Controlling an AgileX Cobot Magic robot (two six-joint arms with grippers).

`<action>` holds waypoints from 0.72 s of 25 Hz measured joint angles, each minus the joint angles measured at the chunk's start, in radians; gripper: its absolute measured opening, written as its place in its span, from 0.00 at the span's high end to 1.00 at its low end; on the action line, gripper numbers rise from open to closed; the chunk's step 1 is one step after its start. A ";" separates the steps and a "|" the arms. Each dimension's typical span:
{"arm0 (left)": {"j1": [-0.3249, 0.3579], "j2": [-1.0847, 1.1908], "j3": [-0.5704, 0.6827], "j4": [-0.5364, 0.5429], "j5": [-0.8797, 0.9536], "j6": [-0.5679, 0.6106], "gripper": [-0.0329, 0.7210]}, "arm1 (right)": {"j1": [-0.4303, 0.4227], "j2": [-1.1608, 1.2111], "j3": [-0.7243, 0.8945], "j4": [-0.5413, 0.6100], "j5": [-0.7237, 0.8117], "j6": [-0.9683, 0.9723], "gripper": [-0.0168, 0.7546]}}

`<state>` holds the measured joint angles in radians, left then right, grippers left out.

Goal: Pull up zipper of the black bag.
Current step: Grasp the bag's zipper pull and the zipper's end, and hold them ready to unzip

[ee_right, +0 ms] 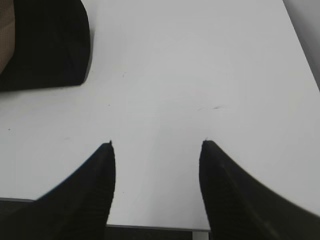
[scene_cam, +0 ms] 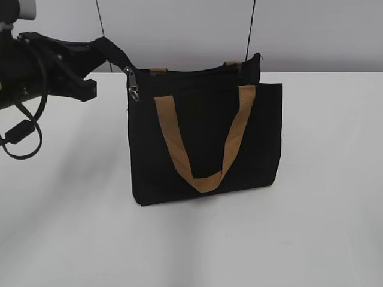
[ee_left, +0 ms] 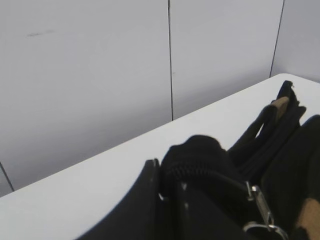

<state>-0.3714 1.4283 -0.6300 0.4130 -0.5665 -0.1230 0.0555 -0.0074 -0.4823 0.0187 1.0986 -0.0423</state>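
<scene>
Two arms on this rig, one showing in the exterior view: the left gripper [scene_cam: 111, 51] is reaching in from the upper left of the frame and pinching the black fabric tail at the upper left corner of the black bag [scene_cam: 203, 143]. Left wrist view is confirming it, with the jaws sitting narrow and clamping that bunched fabric end [ee_left: 192, 152] in the lower middle of the frame. The zipper [scene_cam: 185, 73] is running along the bag's top edge, and its silvery pull tab [scene_cam: 132, 84] is hanging just below the gripped corner, upper left of centre. Same tab [ee_left: 261, 210] is showing at the lower right of the left wrist frame, just beside the jaws, not between them. Bag is standing upright mid-frame on the white surface [scene_cam: 311, 227], tan handle [scene_cam: 203, 143] drooping down its front panel. Right gripper [ee_right: 157, 150] is sitting with jaws wide apart and holding nothing, hovering over bare surface at the bottom of its frame; a bag corner [ee_right: 47, 45] is showing at the upper left there, well apart from it.
</scene>
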 joint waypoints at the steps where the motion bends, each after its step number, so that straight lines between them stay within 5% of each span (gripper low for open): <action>1: 0.000 -0.006 0.000 0.000 -0.008 -0.010 0.93 | 0.000 0.000 0.000 0.000 0.000 0.000 0.43; 9: -0.001 -0.013 0.000 0.011 -0.077 -0.074 0.93 | 0.000 0.097 0.000 0.086 -0.001 -0.085 0.43; 18: -0.001 -0.013 0.000 0.014 -0.098 -0.083 0.93 | 0.000 0.472 -0.029 0.509 -0.260 -0.516 0.43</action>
<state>-0.3722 1.4148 -0.6300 0.4274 -0.6641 -0.2055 0.0555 0.4647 -0.5111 0.5279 0.8382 -0.5587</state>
